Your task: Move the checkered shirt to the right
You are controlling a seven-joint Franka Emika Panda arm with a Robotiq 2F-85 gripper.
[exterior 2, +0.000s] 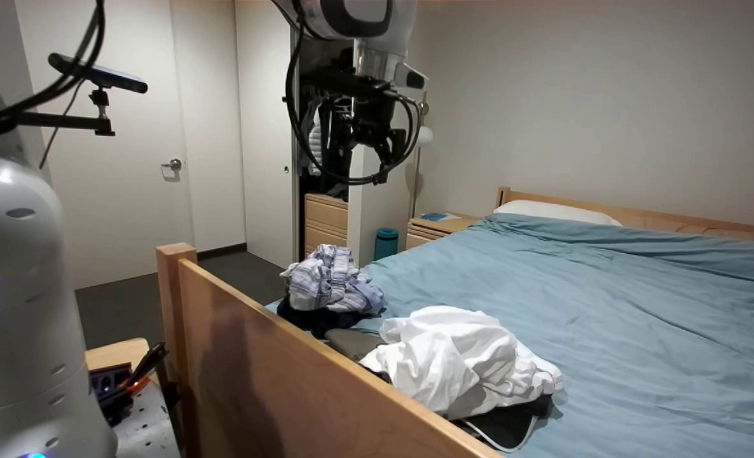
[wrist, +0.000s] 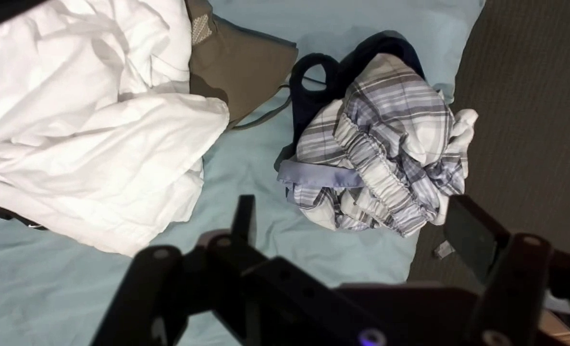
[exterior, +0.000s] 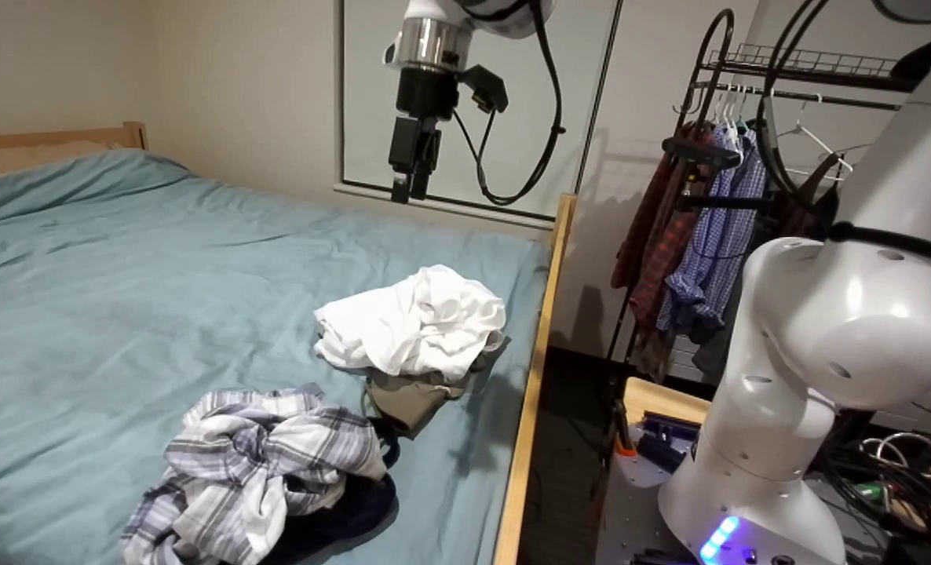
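Gripper (wrist: 351,209) above bed (exterior: 144,306), fingers (wrist: 244,218) spread wide, holding nothing. Checkered shirt (wrist: 383,144) lies bunched on a navy item (wrist: 305,113) near the bed's edge. Suggested: centre over the raised folds, pinch shallowly, lift free of the navy item, then carry right.

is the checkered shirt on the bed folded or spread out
Neither: the checkered shirt is bunched up. Both exterior views show a rumpled heap, and the wrist view a gathered band across it.
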